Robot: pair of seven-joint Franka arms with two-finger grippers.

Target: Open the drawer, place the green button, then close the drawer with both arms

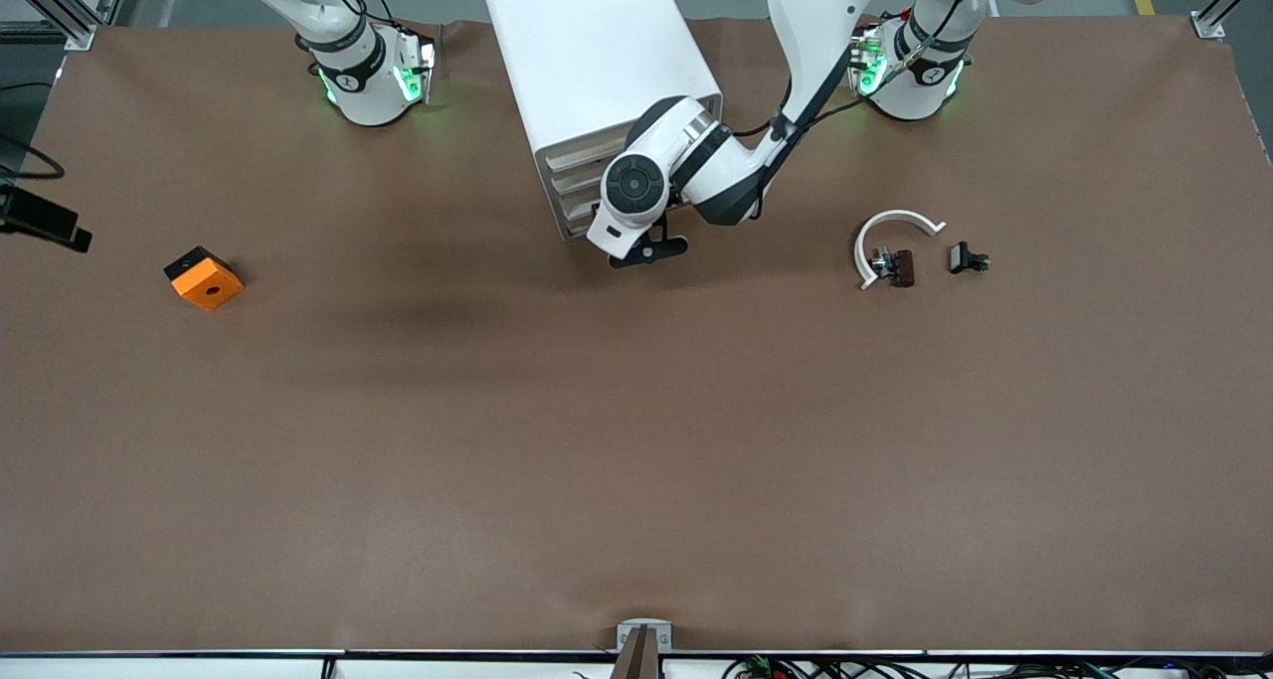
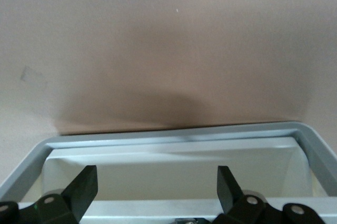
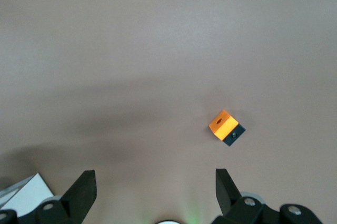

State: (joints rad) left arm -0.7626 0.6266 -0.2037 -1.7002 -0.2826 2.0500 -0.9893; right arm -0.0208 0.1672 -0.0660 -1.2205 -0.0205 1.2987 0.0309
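Observation:
The white cabinet (image 1: 587,53) stands between the two arm bases, its stacked drawer fronts (image 1: 569,180) facing the front camera. My left gripper (image 1: 648,248) is low in front of them. In the left wrist view its fingers (image 2: 84,187) stand wide apart and hold nothing, right in front of the closed cream drawers in their grey frame (image 2: 174,134). The drawers' insides do not show. My right gripper (image 3: 155,174) is open and empty, high over the table at the right arm's end; the front view shows part of it at the left edge. I cannot pick out the button.
An orange block with a hole (image 1: 203,278) lies at the right arm's end and also shows in the right wrist view (image 3: 224,125). A white C-shaped ring (image 1: 893,224), a dark brown clip (image 1: 900,267) and a black clip (image 1: 967,258) lie at the left arm's end.

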